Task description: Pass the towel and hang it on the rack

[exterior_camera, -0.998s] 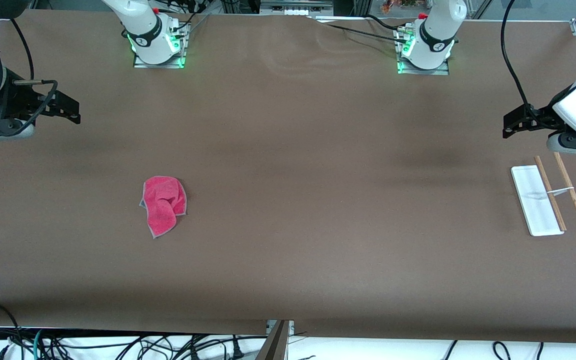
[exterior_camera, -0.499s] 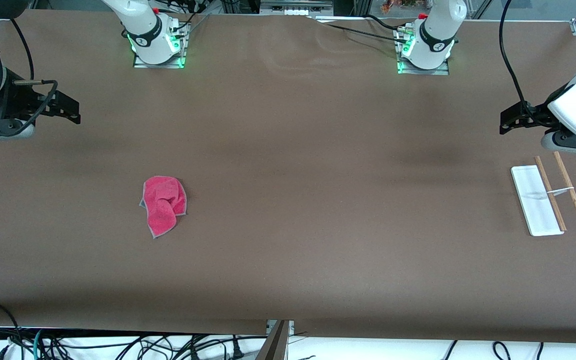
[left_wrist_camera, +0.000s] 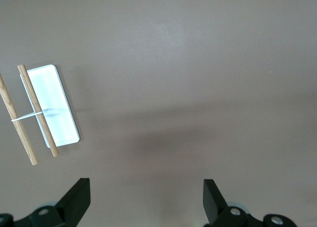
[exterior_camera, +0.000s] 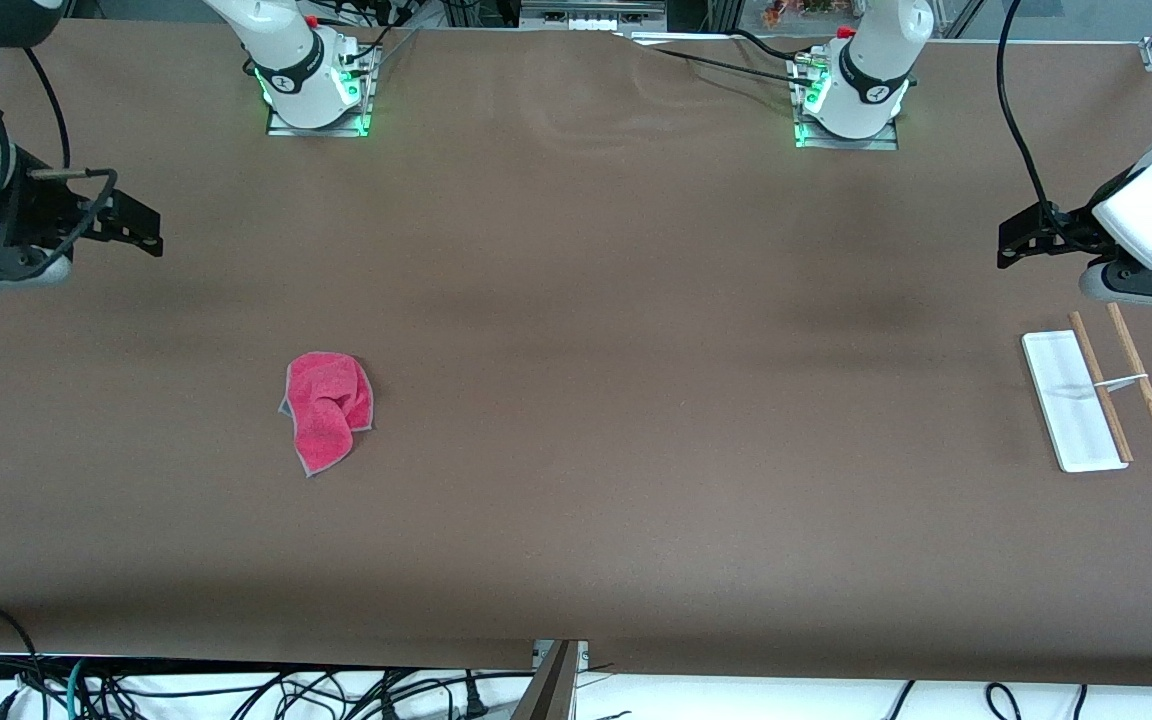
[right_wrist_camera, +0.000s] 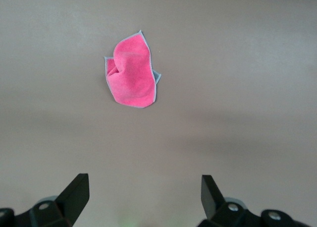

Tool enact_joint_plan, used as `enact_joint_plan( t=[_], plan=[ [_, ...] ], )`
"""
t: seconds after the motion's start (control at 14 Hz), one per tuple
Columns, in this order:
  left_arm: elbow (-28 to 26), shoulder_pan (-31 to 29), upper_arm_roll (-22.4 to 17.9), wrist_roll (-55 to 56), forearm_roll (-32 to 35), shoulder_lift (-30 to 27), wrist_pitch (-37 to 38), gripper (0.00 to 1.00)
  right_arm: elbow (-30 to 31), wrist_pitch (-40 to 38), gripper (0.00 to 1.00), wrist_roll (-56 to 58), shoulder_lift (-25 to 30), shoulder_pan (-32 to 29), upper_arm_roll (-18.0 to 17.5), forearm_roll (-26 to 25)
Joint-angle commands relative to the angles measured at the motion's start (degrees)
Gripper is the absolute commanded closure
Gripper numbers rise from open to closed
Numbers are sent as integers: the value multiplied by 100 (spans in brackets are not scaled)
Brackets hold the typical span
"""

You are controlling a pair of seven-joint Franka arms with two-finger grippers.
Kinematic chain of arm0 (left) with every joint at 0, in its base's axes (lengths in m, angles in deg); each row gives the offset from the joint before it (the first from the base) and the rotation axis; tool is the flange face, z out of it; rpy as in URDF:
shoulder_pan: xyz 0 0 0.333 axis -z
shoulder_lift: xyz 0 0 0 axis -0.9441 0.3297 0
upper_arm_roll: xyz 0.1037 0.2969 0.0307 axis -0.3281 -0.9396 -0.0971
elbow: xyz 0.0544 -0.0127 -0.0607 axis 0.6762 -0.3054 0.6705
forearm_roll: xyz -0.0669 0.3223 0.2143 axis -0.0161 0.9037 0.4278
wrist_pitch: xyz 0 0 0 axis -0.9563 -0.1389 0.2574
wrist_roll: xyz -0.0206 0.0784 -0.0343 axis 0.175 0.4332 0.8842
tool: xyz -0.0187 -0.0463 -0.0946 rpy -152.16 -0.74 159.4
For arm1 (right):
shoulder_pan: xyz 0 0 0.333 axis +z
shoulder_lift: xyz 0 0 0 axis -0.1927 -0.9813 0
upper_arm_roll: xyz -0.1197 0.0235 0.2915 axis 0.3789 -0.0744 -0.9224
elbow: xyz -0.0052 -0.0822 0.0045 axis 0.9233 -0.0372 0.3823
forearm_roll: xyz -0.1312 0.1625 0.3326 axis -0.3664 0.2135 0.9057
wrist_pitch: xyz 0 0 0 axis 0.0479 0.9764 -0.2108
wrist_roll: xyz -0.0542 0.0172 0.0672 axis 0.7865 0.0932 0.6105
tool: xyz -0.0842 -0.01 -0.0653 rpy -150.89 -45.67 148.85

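The pink-red towel lies crumpled on the brown table toward the right arm's end; it also shows in the right wrist view. The rack, a white base with two wooden rods, lies toward the left arm's end and shows in the left wrist view. My right gripper is open and empty, up in the air over the table's edge at the right arm's end, apart from the towel. My left gripper is open and empty, in the air over bare table beside the rack.
The two arm bases stand along the table's edge farthest from the front camera. Cables hang below the table's near edge. A wide stretch of bare brown table lies between towel and rack.
My left gripper has shifted slightly upward in the front view, away from the rack. My right gripper has shifted a little as well. The towel and rack have not moved.
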Motion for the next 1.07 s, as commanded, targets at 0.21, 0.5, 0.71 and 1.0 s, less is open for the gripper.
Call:
enact_joint_plan(
  t=[0.21,0.5,0.71,1.0],
  plan=[
    [-66,-49,14,-79,122,-80,62,0,-154,579,0,22,-849,-48,-49,-6],
    [-66,-58,14,-79,122,-80,53,0,-154,1755,0,100,-1640,109,-66,3],
    [-66,-49,14,-79,122,-80,53,0,-163,2740,0,898,-2281,224,-66,-23],
    [-66,-49,14,-79,122,-80,53,0,-163,4172,0,1979,-2941,294,-57,-110]
  ],
)
